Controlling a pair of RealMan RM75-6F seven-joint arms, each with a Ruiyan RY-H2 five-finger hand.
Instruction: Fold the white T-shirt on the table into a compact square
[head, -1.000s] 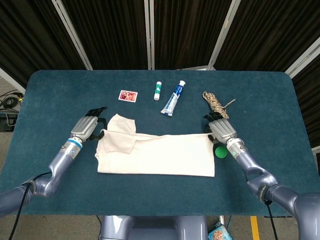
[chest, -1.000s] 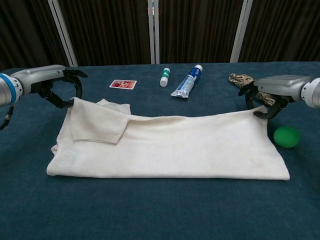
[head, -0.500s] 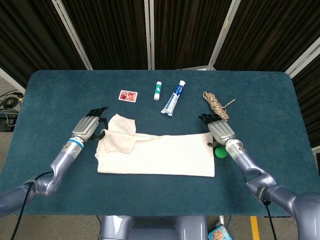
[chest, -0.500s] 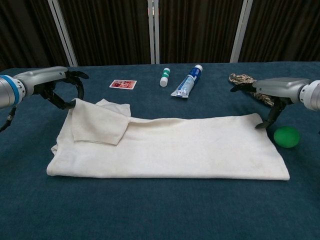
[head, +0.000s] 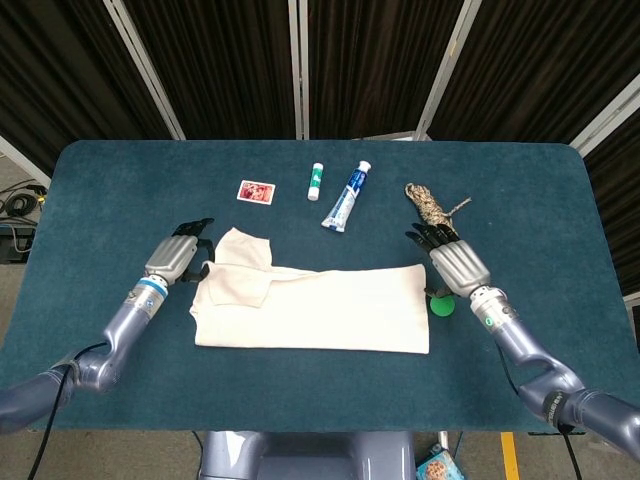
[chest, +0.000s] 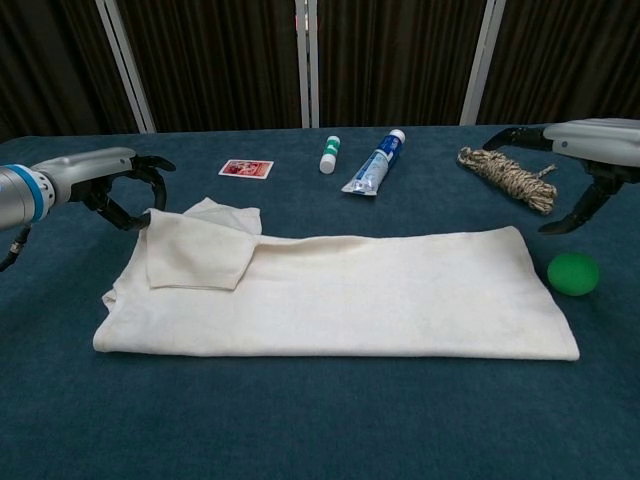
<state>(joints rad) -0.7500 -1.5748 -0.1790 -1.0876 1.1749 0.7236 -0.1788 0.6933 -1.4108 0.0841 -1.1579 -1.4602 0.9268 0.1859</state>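
A blue and white toothpaste tube with a white cap lies at the far side of the dark blue felt-covered counter, and the writing on it is too small to read. Just to its left lies a small white stick tube with a green band, and further left a small red and white picture card; no words on them can be made out. The white cloth T-shirt lies flat in the middle of the counter as a long band, with one sleeve folded over at its left end. The left hand sits at the far left corner of the shirt, its dark fingers curled down close to the cloth edge, and I cannot tell if it pinches the cloth. The right hand hangs in the air past the right end of the shirt, apart from it, fingers spread and holding nothing. Under it sits a small green ball, just beside the shirt's right edge. A bundle of tan braided rope lies behind, near the right hand.
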